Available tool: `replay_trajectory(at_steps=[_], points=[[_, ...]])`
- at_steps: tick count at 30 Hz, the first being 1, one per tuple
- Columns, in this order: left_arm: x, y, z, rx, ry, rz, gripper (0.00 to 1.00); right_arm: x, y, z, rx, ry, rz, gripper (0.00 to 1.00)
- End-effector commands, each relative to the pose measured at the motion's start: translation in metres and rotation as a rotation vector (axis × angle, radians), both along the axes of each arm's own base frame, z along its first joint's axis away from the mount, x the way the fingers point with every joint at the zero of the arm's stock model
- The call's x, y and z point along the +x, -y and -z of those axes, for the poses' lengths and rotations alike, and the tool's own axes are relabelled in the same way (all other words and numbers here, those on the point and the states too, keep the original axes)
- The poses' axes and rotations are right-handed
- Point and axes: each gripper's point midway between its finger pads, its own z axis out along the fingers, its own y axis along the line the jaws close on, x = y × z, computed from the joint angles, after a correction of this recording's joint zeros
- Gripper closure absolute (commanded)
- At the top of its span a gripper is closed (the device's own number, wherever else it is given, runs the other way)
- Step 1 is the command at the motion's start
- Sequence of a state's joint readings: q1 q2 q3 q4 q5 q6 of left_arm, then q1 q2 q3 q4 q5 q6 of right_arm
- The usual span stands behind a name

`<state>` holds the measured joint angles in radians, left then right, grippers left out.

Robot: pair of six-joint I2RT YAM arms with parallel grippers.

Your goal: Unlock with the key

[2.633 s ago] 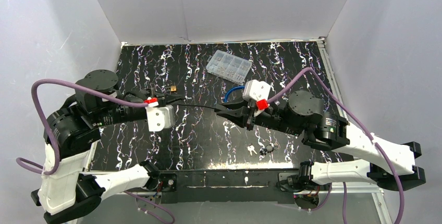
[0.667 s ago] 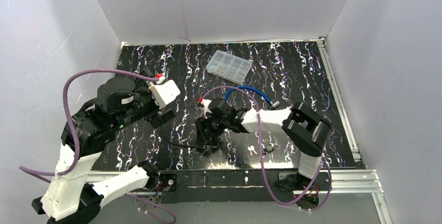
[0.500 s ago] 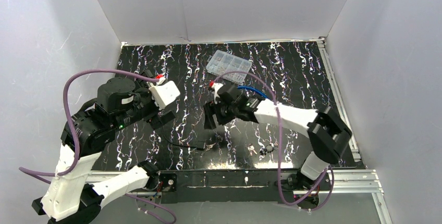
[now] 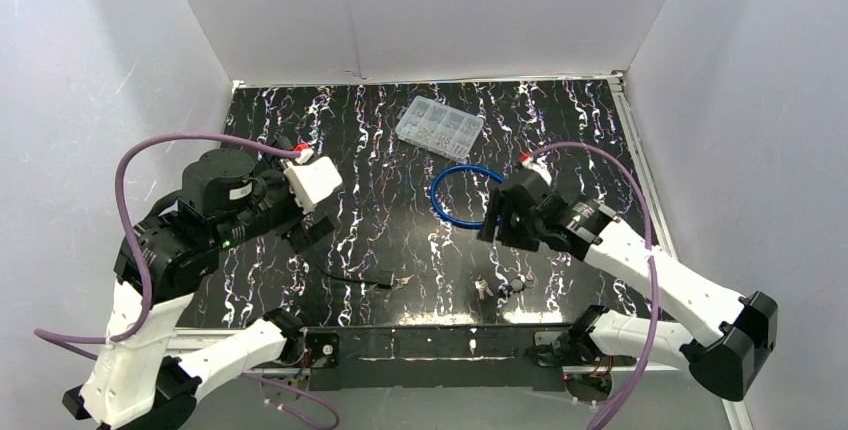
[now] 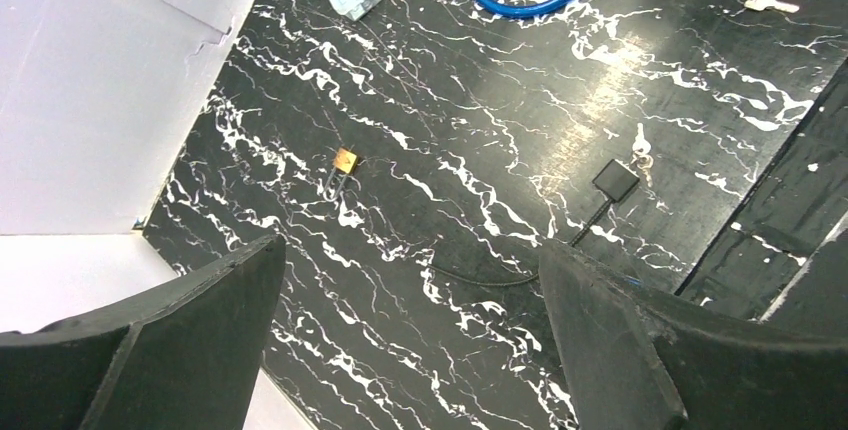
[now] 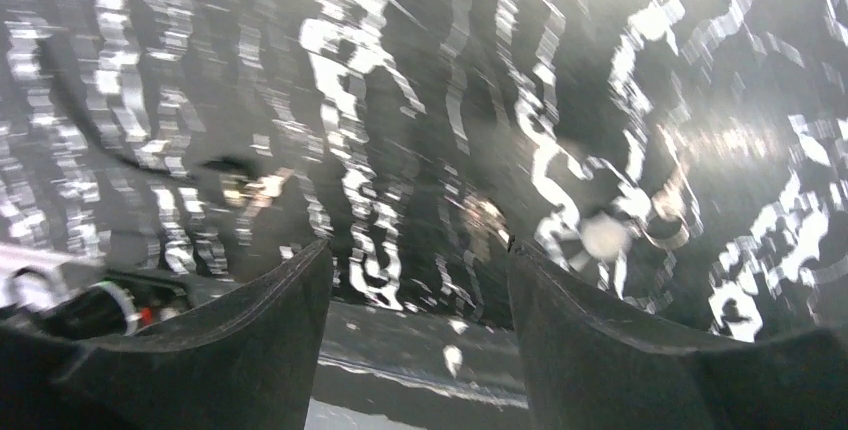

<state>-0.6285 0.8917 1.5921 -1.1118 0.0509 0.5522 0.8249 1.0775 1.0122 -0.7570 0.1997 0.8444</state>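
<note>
A small black lock body lies on the marbled mat near the front, with a thin black cable trailing left from it. A silver key lies against its right end. In the left wrist view the lock body, key and cable lie free. My left gripper hangs open above the mat's left side, holding nothing. My right gripper is open and empty, raised beside the blue loop, well right of the lock.
A blue hose loop lies mid-mat. A clear parts box sits behind it. A spare key bunch and a small dark piece lie near the front edge. A little brass padlock lies far left. White walls enclose the mat.
The right gripper opened, left the lock at the front, then rose and swung right past the blue loop. The lock and key stay where they were. The left arm barely moved.
</note>
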Motion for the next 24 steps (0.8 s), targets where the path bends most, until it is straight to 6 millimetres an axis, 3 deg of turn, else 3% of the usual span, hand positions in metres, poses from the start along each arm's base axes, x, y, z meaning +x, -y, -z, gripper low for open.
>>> replay_trajectory(at_steps=[1,9,24], points=[[-0.009,0.004,0.008,-0.017,-0.058,0.027,0.02,-0.034,0.046,0.060,-0.131,-0.208,0.219,0.30],[-0.012,0.005,0.005,-0.019,-0.076,0.042,0.02,-0.048,0.061,0.106,-0.132,-0.352,0.340,0.36],[-0.013,0.012,-0.002,-0.036,-0.085,0.071,0.02,-0.061,0.083,0.146,-0.211,-0.437,0.453,0.31]])
